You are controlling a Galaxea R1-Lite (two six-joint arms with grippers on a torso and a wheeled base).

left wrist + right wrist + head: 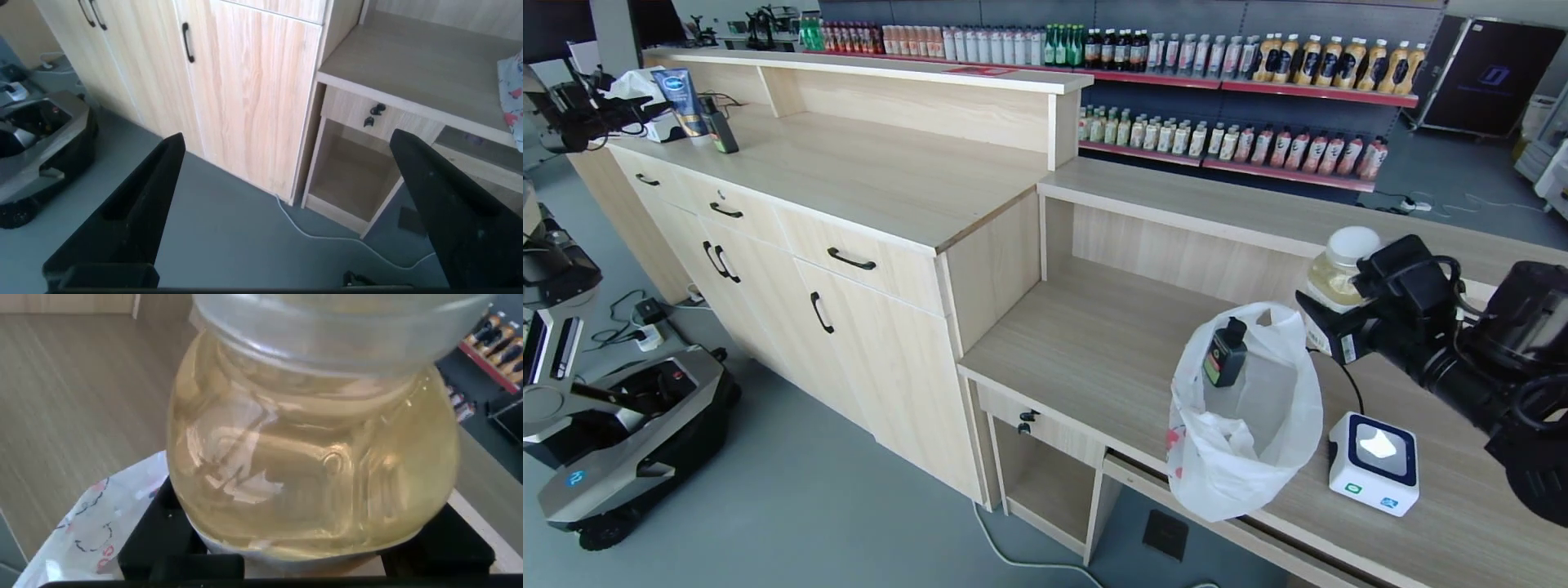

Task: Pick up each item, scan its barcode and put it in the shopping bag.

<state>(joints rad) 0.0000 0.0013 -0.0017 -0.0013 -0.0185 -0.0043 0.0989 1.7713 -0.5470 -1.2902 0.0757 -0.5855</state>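
Hanging above grey floor (pixel 245 233), left gripper (pixel 288 147) fingers spread, nothing between | barcode scanner (pixel 1374 451) on counter (pixel 1094 343), below and nearer than right gripper (pixel 1331 331) fingers | those fingers clamp a white-capped bottle (pixel 1339 273) of yellow liquid, cap uppermost | white shopping bag (pixel 1245 425) just beside them, small dark bottle (pixel 1225 353) inside

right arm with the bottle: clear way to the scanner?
Probably yes. The right claw, shut on the bottle, hangs close by the scanner, whose window faces up uncovered; the shopping bag stands beside it, not across the path.
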